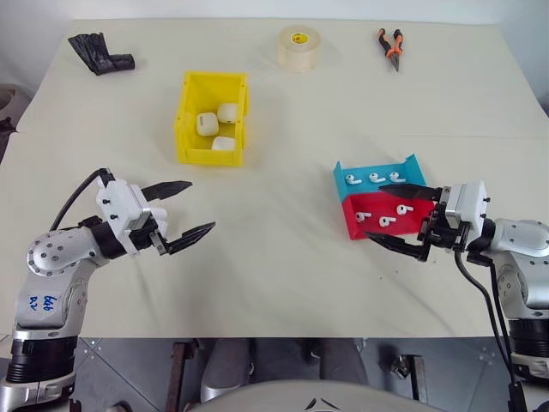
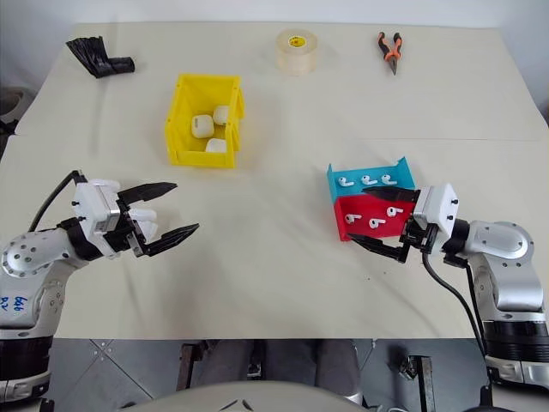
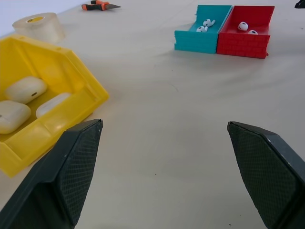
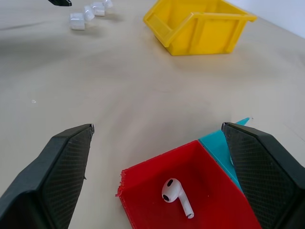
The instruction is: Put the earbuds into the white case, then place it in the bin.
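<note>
The yellow bin (image 1: pixel 185 118) stands left of centre on the table with three closed white cases (image 1: pixel 207 124) lying in it. The earbuds (image 1: pixel 376 178) lie at the right: three in a blue tray (image 1: pixel 343 180) and three in the red tray (image 1: pixel 358 228) joined to its near side. My right gripper (image 1: pixel 375 212) is open, level just above the red tray, one finger over the seam between the trays and the other past the red tray's near edge. In its wrist view one earbud (image 4: pixel 175 194) lies between the fingers. My left gripper (image 1: pixel 202 206) hangs open and empty, nearer than the bin.
A tape roll (image 1: pixel 298 47), orange-handled pliers (image 1: pixel 392 45) and a crumpled black object (image 1: pixel 101 54) lie along the table's far side. Bare tabletop stretches between the bin and the trays.
</note>
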Robot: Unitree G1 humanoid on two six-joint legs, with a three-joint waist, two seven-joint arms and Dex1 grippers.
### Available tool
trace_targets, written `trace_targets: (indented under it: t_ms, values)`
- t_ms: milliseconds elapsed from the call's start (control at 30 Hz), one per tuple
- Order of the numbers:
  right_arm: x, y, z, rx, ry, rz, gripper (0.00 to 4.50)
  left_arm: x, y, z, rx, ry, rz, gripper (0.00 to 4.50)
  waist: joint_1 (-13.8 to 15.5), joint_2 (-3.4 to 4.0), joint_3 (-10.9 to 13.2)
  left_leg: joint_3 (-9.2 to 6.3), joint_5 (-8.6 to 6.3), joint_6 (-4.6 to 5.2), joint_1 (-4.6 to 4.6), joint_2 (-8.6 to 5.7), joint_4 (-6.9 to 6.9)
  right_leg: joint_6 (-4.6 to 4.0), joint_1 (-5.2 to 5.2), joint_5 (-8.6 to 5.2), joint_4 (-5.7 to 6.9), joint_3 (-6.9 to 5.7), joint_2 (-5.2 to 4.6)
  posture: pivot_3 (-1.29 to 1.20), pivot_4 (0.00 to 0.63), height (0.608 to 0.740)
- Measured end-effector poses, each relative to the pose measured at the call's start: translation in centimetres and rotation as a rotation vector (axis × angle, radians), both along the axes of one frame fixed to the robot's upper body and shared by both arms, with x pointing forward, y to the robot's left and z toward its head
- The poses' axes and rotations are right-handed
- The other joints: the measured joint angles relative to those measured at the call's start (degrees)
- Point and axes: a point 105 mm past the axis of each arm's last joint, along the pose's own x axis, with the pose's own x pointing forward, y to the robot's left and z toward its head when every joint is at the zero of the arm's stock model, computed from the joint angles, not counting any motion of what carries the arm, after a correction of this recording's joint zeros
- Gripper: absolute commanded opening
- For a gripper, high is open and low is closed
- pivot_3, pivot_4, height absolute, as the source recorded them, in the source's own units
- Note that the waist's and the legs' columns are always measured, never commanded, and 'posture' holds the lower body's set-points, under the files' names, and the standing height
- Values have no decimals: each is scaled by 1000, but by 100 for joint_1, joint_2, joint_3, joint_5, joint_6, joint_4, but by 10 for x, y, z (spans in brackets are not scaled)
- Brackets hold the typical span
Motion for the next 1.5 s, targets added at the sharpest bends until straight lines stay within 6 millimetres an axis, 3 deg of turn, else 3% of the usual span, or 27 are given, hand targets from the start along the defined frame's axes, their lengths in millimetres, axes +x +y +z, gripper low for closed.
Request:
trace_targets:
  t_ms: [200, 500, 600, 767, 900, 1100, 1300, 1500]
  values:
    - [-3, 1, -1, -1, 7, 25, 4500, 1, 3, 1, -5, -5, 21, 4450, -4, 0, 0, 0, 0, 0, 0, 1, 0, 0, 0, 0, 1, 0, 0, 0, 150, 740]
    - [0, 15, 2, 52, -12, 81, 4500, -15, 32, -2, -60, 13, 230, 4450, -25, -1, 0, -2, 0, 0, 2, 5, -1, 0, 0, 0, 1, 1, 1, 0, 150, 740]
    - [3, 28, 9, 96, -40, 123, 4500, -25, 44, -3, -95, 25, 349, 4450, -28, 0, 1, -3, 0, 0, 1, 5, -1, 0, 0, 0, 0, 1, 1, 0, 150, 740]
    - [8, 53, 26, 194, -104, 182, 4500, -44, 71, -22, -125, 123, 602, 4450, -53, -2, 1, -5, 0, 0, 1, 7, -1, 0, -1, 0, 0, 1, 2, 0, 150, 740]
    - [6, 65, 27, 227, -113, 214, 4500, -66, 93, -29, -165, 184, 819, 4450, 0, -4, 2, -8, -1, 1, -1, 2, 2, 0, 1, 0, -1, 2, -3, 0, 150, 740]
    - [3, 66, 28, 216, -139, 262, 4500, -80, 79, -31, -188, 267, 866, 4450, -2, -6, 0, -11, -1, 1, 1, 3, 3, -2, 3, -1, 1, 2, -3, 0, 150, 740]
    - [3, 55, 19, 144, -64, 281, 4500, -66, 65, -24, -181, 369, 866, 4450, -7, -6, 0, -12, -1, 1, 3, 2, 4, -3, 3, -1, 6, 5, -3, 0, 150, 740]
    - [1, 54, 13, 129, -2, 305, 4500, -49, 64, -14, -148, 474, 931, 4450, -13, -7, 0, -13, 0, 0, 3, 1, 4, -3, 3, -1, 8, 5, -1, 0, 150, 740]
